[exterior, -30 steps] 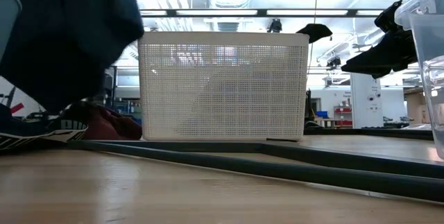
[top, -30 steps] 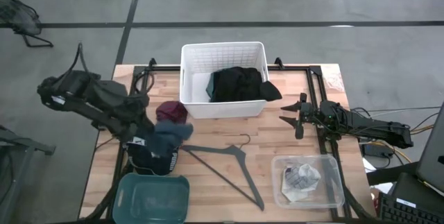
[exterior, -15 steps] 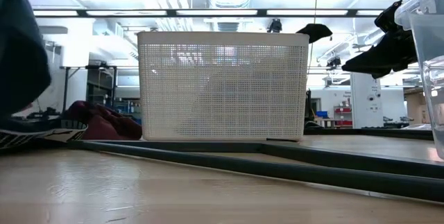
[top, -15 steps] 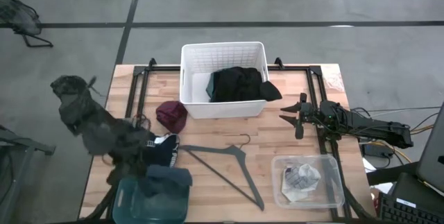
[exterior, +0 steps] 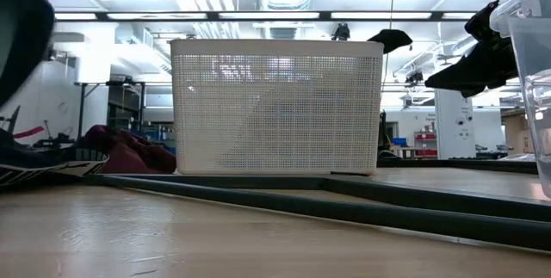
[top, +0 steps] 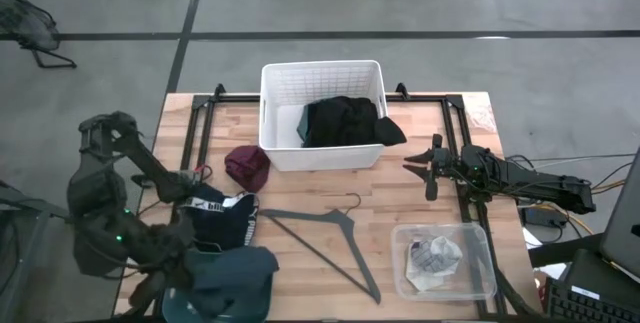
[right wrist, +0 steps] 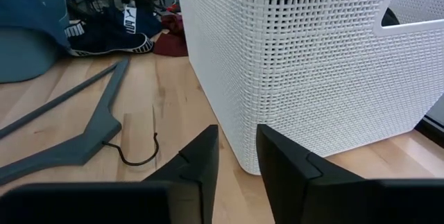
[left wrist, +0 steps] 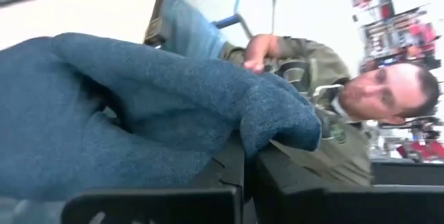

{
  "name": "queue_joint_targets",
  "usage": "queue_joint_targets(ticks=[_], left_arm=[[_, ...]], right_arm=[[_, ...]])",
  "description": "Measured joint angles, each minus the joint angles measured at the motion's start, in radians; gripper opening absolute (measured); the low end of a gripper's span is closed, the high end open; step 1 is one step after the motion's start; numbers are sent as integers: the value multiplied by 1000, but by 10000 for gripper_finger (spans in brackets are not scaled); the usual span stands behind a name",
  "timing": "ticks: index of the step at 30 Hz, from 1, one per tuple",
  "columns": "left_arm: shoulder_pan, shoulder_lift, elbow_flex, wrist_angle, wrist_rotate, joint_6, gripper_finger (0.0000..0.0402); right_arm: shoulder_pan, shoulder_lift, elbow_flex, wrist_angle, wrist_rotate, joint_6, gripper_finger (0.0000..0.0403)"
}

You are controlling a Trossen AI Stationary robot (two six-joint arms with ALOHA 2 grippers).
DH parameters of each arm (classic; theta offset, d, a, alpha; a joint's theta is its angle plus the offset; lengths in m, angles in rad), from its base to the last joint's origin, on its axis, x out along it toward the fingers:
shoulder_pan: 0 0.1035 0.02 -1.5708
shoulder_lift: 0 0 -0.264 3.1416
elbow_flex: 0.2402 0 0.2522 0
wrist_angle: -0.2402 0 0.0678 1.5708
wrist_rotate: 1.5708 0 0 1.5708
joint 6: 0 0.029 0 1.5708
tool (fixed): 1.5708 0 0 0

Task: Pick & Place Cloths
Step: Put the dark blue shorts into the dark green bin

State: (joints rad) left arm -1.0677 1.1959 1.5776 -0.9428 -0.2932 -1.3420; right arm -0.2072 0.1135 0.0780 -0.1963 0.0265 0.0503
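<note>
White-printed navy cloth (top: pixel 222 217) beside hanger (top: pixel 325 243)

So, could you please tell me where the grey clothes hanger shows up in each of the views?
High view: grey clothes hanger flat on the table, in front of the white basket.
Low view: dark bars may be it; cannot tell.
Left wrist view: part of it at the top left.
Right wrist view: hanger beside the basket.
Shared landmark: the basket.

The white slatted basket (top: pixel 322 85) stands at the far middle of the wooden counter (top: pixel 400 188). A grey hanger (top: pixel 330 238) lies flat near the counter centre. A clear plastic bin (top: pixel 480 243) sits at the near right corner. A teal tub (top: pixel 182 278) sits at the near left.
</note>
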Motion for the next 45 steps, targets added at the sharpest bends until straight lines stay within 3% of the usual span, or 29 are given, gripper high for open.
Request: queue_joint_targets(ticks=[8,11,20,31,34,39,45], left_arm=[[-10,2,46,159,-15,154,10],[-13,-2,56,158,-21,129,9],[-22,3,6,-7,-73,180,10],[-19,5,-284,20,-124,33,12],[-20,5,-401,129,-56,-17,15],[-19,4,-609,457,89,-96,15],[-11,-2,-771,588,95,-201,19]], right_arm=[[0,0,0,0,0,0,64],[0,0,0,0,0,0,55],[0,0,0,0,0,0,39],[0,0,0,0,0,-1,58],[0,0,0,0,0,0,68],[0,0,0,0,0,0,86],[0,0,0,0,0,0,105]])
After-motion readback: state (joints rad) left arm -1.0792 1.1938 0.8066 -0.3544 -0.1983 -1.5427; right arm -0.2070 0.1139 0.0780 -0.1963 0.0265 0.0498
